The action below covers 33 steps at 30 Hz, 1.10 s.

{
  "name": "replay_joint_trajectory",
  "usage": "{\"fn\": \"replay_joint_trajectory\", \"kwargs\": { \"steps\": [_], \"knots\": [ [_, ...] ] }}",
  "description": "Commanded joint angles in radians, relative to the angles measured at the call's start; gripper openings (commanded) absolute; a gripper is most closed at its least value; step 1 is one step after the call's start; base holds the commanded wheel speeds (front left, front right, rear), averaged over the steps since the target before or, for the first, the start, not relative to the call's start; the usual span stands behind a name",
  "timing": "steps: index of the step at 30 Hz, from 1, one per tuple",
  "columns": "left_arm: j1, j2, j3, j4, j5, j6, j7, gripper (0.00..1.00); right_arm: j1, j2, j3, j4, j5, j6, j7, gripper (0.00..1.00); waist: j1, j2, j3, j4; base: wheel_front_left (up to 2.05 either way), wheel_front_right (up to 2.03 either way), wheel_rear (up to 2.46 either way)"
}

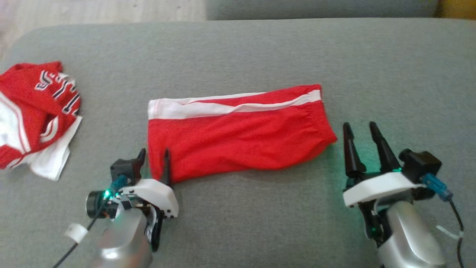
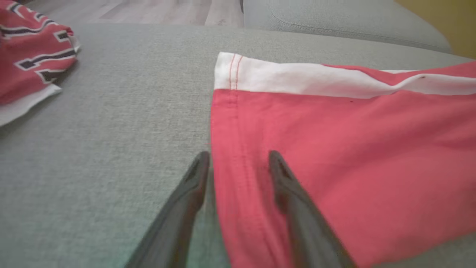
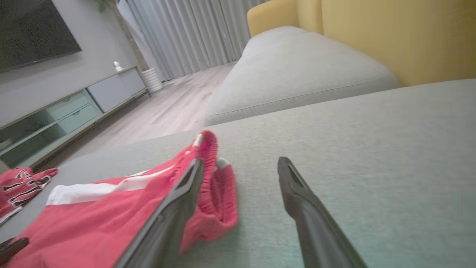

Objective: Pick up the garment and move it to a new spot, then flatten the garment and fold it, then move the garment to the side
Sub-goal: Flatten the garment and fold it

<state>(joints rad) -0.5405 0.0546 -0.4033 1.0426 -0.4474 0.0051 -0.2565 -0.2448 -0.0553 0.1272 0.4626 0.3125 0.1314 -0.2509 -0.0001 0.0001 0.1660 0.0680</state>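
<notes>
Matt red cloth garment (image 1: 238, 137), woven cushion (image 1: 260, 52)

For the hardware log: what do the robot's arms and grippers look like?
The left gripper and right gripper each have two long, tapered black fingers on a white housing, silvery-grey forearms, a black wrist camera with a blue connector, dark cables and a green light.

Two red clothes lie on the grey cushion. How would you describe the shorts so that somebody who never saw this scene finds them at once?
Start from the wide grey cushion. Near its middle the red shorts lie folded in half. Unlike the crumpled red jersey at its left edge, which carries dark lettering, they are plain red with one white band along the far side.
</notes>
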Motion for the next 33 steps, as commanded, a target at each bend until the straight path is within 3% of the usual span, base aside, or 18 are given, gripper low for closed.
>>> {"fn": "replay_joint_trajectory", "kwargs": {
  "steps": [1,5,11,20,21,22,23,33],
  "knots": [
    [-0.009,0.020,0.027,-0.043,0.011,0.012,-0.005,1.00,-0.052,0.005,0.032,-0.025,0.008,-0.001,-0.011,1.00,0.0001,-0.0001,0.011,0.027,0.00,0.00,0.00],
    [0.035,0.012,0.019,-0.137,0.038,0.028,-0.005,1.00,-0.109,0.005,0.061,0.043,0.004,-0.001,-0.010,1.00,0.0001,-0.0001,0.026,0.069,0.00,0.00,0.00],
    [0.083,0.003,-0.006,-0.195,0.062,0.027,-0.005,1.00,-0.155,0.005,0.011,0.215,-0.007,-0.001,-0.008,1.00,0.0001,-0.0001,0.035,0.121,0.00,0.00,0.00],
    [0.108,0.000,-0.010,-0.222,0.079,0.028,-0.005,1.00,-0.144,0.005,-0.033,0.369,0.022,-0.001,-0.010,1.00,0.0001,-0.0001,0.043,0.141,0.00,0.00,0.00],
    [0.110,0.000,-0.009,-0.224,0.081,0.028,-0.005,1.00,-0.142,0.005,-0.026,0.375,0.033,-0.001,-0.010,0.75,0.0001,-0.0001,0.043,0.140,0.00,0.00,0.00],
    [0.112,0.000,-0.008,-0.226,0.082,0.028,-0.005,1.00,-0.141,0.005,-0.012,0.378,0.047,-0.001,-0.010,0.41,0.0001,-0.0001,0.042,0.140,0.00,0.00,0.00],
    [0.114,0.000,-0.007,-0.227,0.084,0.028,-0.005,1.00,-0.139,0.005,0.000,0.381,0.062,-0.001,-0.010,0.00,0.0001,-0.0001,0.041,0.138,0.00,0.00,0.00],
    [0.127,-0.001,0.004,-0.228,0.093,0.023,-0.005,1.00,-0.134,0.005,0.002,0.389,0.127,-0.001,-0.011,0.00,0.0001,-0.0001,0.030,0.129,0.00,0.00,0.00]
  ]
}}
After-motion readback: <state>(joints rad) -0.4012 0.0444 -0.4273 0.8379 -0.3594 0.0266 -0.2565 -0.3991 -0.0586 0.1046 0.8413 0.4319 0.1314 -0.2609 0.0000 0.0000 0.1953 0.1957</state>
